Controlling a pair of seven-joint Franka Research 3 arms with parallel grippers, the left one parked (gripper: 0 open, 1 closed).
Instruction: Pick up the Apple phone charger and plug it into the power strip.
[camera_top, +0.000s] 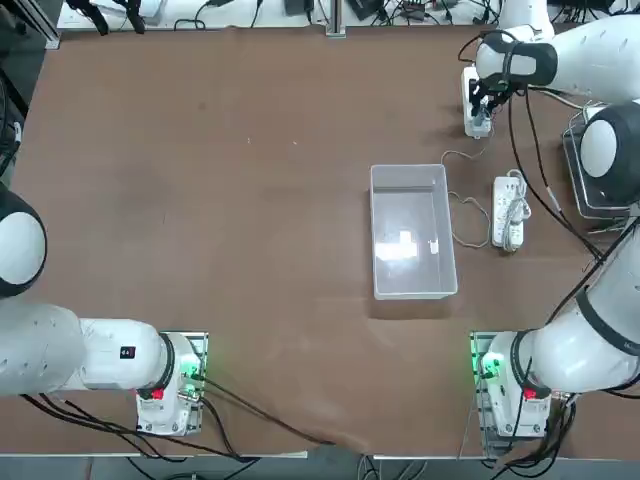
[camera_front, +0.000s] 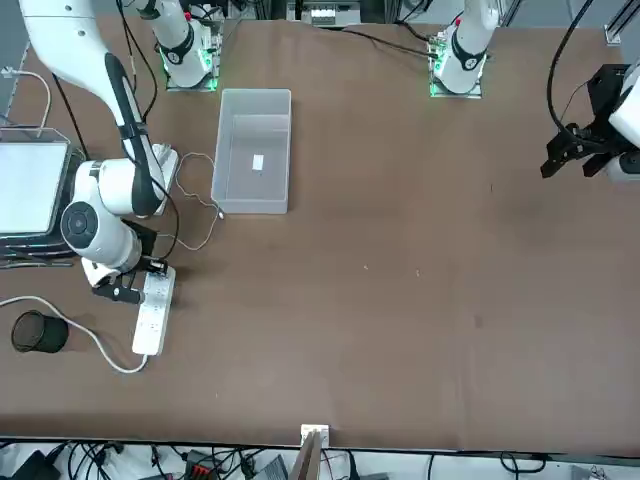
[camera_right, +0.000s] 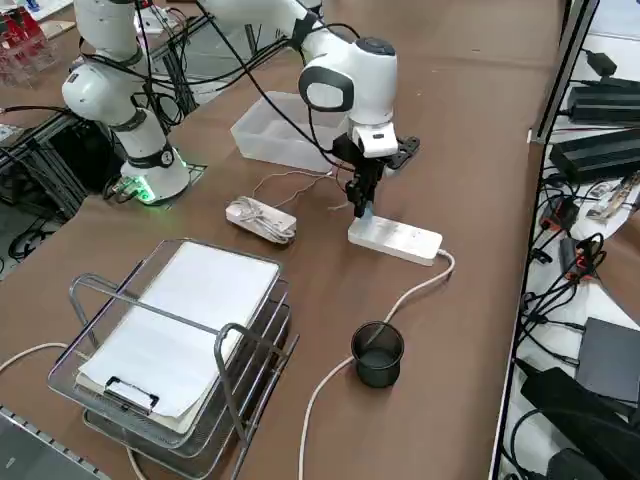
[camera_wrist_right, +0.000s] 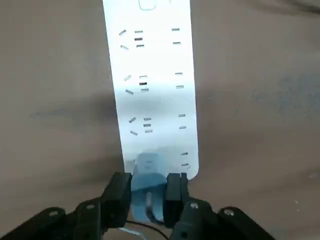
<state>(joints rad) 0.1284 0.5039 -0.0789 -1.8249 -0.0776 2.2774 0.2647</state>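
The power strip (camera_wrist_right: 152, 85) is a long white socket bar lying flat at the table's far right; it also shows as the power strip (camera_right: 395, 238) and the power strip (camera_front: 152, 312). My right gripper (camera_wrist_right: 148, 192) points straight down over the strip's end socket, shut on the Apple phone charger (camera_wrist_right: 148, 202), a small white cube. The charger sits at that last socket; I cannot tell whether its prongs are in. From the side, the right gripper (camera_right: 362, 205) stands at the strip's end away from its thick cord. The charger's thin cable (camera_top: 462, 205) trails in loose curves towards the bin.
A clear plastic bin (camera_top: 410, 170) sits mid-table. A second white strip with bundled cord (camera_top: 508, 212) lies beside it. A black cup (camera_right: 378, 353) stands near the strip's thick cord. A wire tray holding a clipboard (camera_right: 180, 330) fills the right edge.
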